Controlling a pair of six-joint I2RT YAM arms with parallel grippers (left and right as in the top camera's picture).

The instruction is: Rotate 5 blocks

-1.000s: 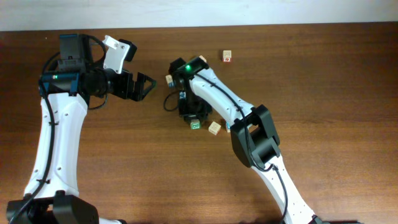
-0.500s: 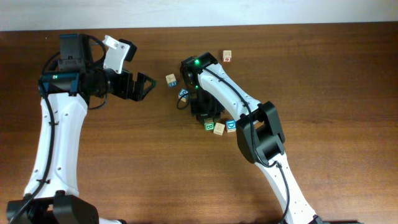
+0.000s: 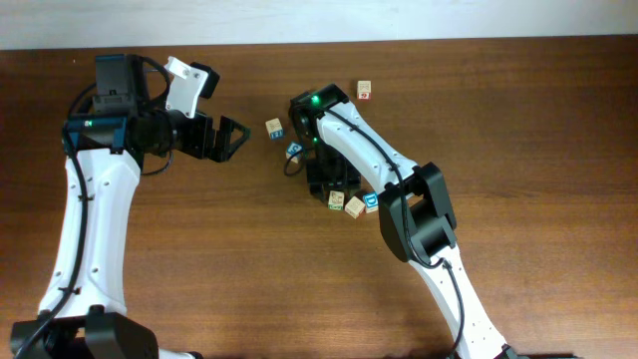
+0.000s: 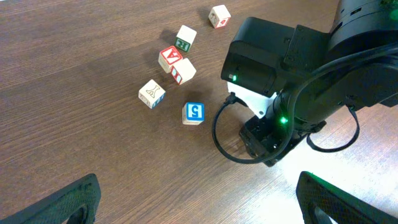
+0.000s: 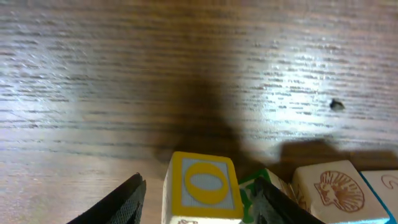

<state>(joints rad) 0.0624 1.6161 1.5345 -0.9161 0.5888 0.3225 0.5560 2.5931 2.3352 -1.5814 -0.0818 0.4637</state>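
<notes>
On the worktop (image 3: 518, 150) my left gripper (image 3: 237, 138) hangs at 10 o'clock, jaws spread wide. My right gripper (image 5: 202, 196) sits near centre, jaws parted either side of a yellow-O block (image 5: 202, 180), not gripping it. Three more blocks (image 3: 355, 206) cluster just beside it at 4 o'clock, two lie near 11, one at 1.

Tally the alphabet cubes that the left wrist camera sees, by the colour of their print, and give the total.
Red-printed cubes: 3
Green-printed cube: 1
Blue-printed cube: 1
Pale cube with a dark line drawing: 1
Total: 6
</notes>
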